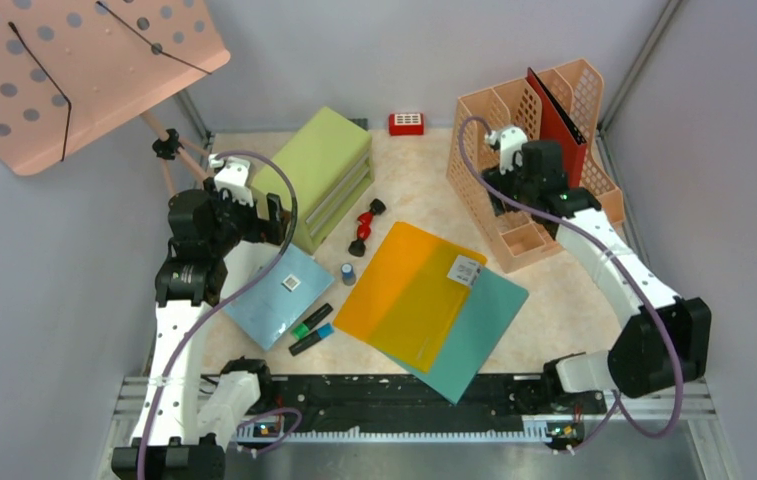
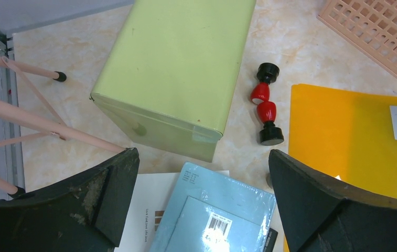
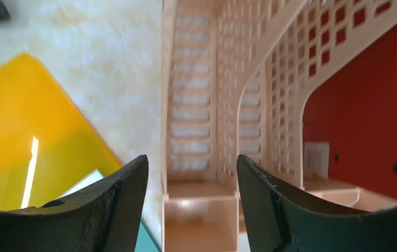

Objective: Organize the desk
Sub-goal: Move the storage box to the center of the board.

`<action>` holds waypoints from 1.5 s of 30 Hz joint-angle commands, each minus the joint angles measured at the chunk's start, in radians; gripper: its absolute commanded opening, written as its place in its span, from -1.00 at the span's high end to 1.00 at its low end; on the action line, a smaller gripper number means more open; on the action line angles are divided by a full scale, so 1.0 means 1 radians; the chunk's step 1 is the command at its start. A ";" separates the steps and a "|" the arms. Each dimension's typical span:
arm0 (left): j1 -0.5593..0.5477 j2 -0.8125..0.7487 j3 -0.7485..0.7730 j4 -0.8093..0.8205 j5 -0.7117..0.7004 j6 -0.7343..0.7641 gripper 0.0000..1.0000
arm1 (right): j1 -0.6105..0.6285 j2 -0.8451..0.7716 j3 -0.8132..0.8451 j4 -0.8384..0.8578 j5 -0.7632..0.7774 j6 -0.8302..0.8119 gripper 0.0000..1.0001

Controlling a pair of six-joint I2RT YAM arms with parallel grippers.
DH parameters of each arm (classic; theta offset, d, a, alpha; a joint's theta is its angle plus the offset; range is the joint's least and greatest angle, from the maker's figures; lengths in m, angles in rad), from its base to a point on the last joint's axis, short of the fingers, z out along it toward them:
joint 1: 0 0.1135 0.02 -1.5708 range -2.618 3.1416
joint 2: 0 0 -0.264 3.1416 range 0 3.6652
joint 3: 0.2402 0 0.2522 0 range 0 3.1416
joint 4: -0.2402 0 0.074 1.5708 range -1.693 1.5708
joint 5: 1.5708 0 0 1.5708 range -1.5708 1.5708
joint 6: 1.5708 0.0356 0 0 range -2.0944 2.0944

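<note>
Both empty: left fingers (image 2: 102,205) gape wide, right fingers (image 3: 107,210) stand parted over the peach file rack (image 3: 196,105). The table (image 2: 311,47) lies below both. It looks hard, slick and immovable, so take its thin orange clip file (image 2: 343,136) by an edge.

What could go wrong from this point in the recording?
1. The right gripper, open, hangs close over the divider walls of the peach organizer; descending could snag or shove it.
2. The left gripper, open above the blue book, sits near the green cabinet; a finger could bump it.
</note>
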 commanded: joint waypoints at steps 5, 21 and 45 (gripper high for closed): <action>0.005 -0.006 0.011 0.062 0.022 -0.019 -0.98 | -0.011 -0.119 -0.244 -0.125 0.014 -0.089 -0.13; 0.004 -0.021 0.003 0.060 0.019 -0.012 -0.98 | -0.010 0.096 -0.187 -0.109 -0.124 0.006 0.43; 0.004 0.014 0.031 0.048 -0.002 -0.018 -0.98 | -0.011 0.388 0.148 -0.073 -0.265 0.286 0.51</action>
